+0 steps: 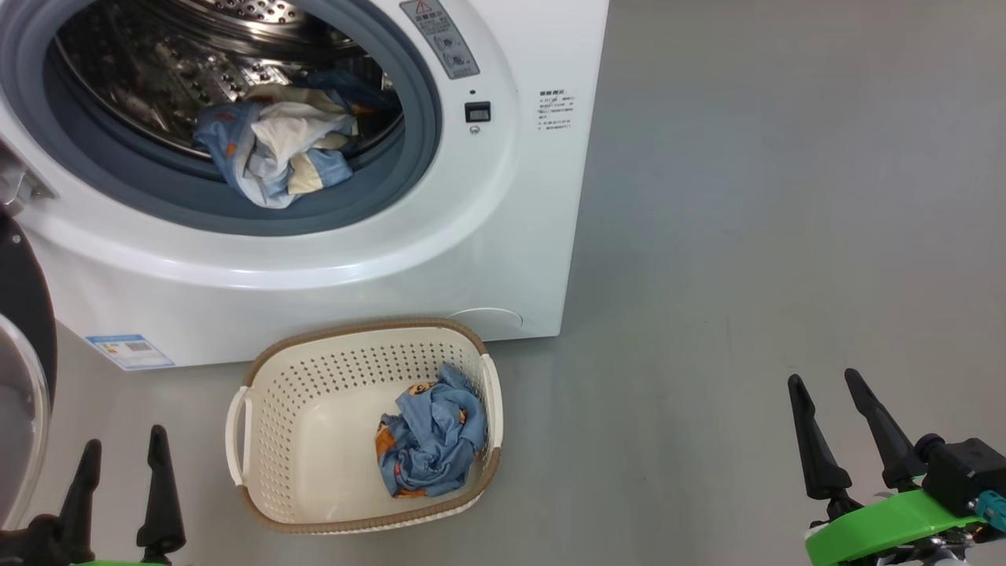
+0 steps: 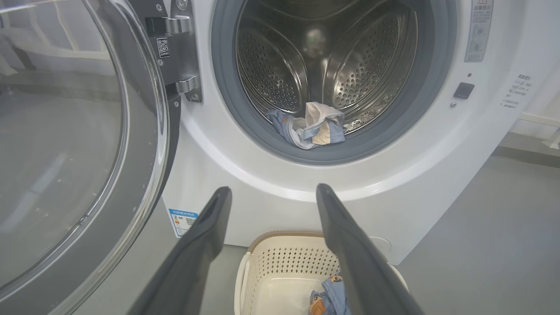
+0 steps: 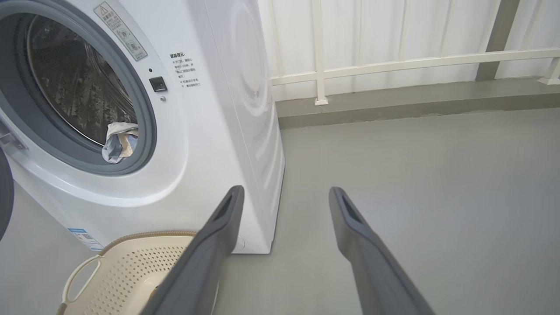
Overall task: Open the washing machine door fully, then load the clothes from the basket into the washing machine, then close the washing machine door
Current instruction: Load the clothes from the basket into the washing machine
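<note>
The white washing machine (image 1: 503, 181) stands with its round door (image 2: 74, 144) swung wide to the left. One blue bear-print bundle (image 1: 279, 149) lies at the drum's mouth, partly over the grey gasket (image 2: 313, 129). The second bundle (image 1: 432, 444) sits in the right half of the cream basket (image 1: 314, 393) on the floor before the machine. My left gripper (image 1: 126, 460) is open at the lower left, left of the basket. My right gripper (image 1: 837, 413) is open at the lower right, well away from the basket. Both hold nothing.
Grey floor (image 1: 747, 236) spreads right of the machine. A white railing and wall (image 3: 393, 65) run behind it. The open door's black rim (image 1: 23, 299) juts in at the head view's left edge, close to my left gripper.
</note>
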`<state>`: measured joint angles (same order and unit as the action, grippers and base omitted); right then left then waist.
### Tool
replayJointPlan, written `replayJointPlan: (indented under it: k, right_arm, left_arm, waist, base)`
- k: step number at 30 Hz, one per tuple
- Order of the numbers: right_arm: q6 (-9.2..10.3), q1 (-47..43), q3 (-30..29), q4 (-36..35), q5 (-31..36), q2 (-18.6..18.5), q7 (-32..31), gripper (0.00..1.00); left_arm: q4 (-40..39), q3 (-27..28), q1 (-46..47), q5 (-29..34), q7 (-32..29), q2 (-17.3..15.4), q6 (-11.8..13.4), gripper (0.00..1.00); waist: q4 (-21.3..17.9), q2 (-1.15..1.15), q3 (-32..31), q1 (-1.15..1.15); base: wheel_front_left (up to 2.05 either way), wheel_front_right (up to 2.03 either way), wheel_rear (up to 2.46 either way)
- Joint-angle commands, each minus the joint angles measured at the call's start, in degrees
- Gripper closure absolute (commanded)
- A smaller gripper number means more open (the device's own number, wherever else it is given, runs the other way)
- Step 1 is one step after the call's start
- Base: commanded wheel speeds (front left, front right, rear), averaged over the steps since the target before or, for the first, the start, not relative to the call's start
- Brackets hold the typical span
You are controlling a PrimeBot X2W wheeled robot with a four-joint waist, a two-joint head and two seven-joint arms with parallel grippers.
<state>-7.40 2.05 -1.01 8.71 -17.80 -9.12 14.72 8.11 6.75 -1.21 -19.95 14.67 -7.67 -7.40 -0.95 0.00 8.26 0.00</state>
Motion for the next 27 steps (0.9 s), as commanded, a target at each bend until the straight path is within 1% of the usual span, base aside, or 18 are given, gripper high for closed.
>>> replayJointPlan:
  k: [1, 7, 12, 13, 20, 21, 27]
  right_arm:
    - [-0.09, 0.49, 0.92, -1.58, 0.11, -0.36, 0.28, 0.0]
    - [-0.09, 1.07, 0.83, -1.94, 0.34, 0.19, 0.28, 0.0]
    - [-0.09, 2.23, 0.53, -2.43, 0.56, 0.64, 0.28, 0.0]
    - [-0.09, 2.89, 0.43, -2.66, 0.7, 0.93, 0.28, 0.0]
    - [-0.09, 5.84, 0.42, -3.21, 1.38, 2.58, 0.28, 0.0]
    - [-0.09, 5.84, 0.42, -3.21, 1.38, 2.58, 0.28, 0.0]
    - [-0.09, 8.68, 0.75, -3.5, 1.84, 3.9, 0.28, 0.0]
  left_arm:
    - [-1.35, 2.09, 1.4, 0.36, 0.33, -0.86, -0.09, 0.0]
    - [-0.71, 1.36, 1.97, 0.31, 0.33, -0.27, -0.09, 0.0]
    - [0.92, -0.29, 3.8, -0.27, 0.33, -0.23, -0.09, 0.0]
    - [2.04, -1.1, 4.69, -0.66, 0.33, -0.31, -0.09, 0.0]
    - [7.05, -4.51, 8.62, -2.82, 0.33, -1.26, -0.09, 0.0]
    - [7.05, -4.51, 8.62, -2.82, 0.33, -1.26, -0.09, 0.0]
    - [12.3, -9.3, 13.65, -4.41, 0.33, -3.04, -0.09, 0.0]
  waist:
    - [0.0, 0.0, 0.3, 0.0]
    - [0.03, 0.0, 1.8, 0.0]
    - [0.13, 0.0, 4.24, 0.0]
    - [0.06, 0.0, 5.52, 0.0]
    - [-0.65, 0.0, 10.91, 0.0]
    - [-0.65, 0.0, 10.91, 0.0]
    - [-1.38, 0.0, 16.2, 0.0]
  base:
    - [0.0, 0.0, 0.0]
    - [0.0, 0.0, 0.0]
    - [0.0, 0.0, 0.0]
    - [0.0, 0.0, 0.0]
    - [0.0, 0.0, 0.0]
    - [0.0, 0.0, 0.0]
    - [0.0, 0.0, 0.0]
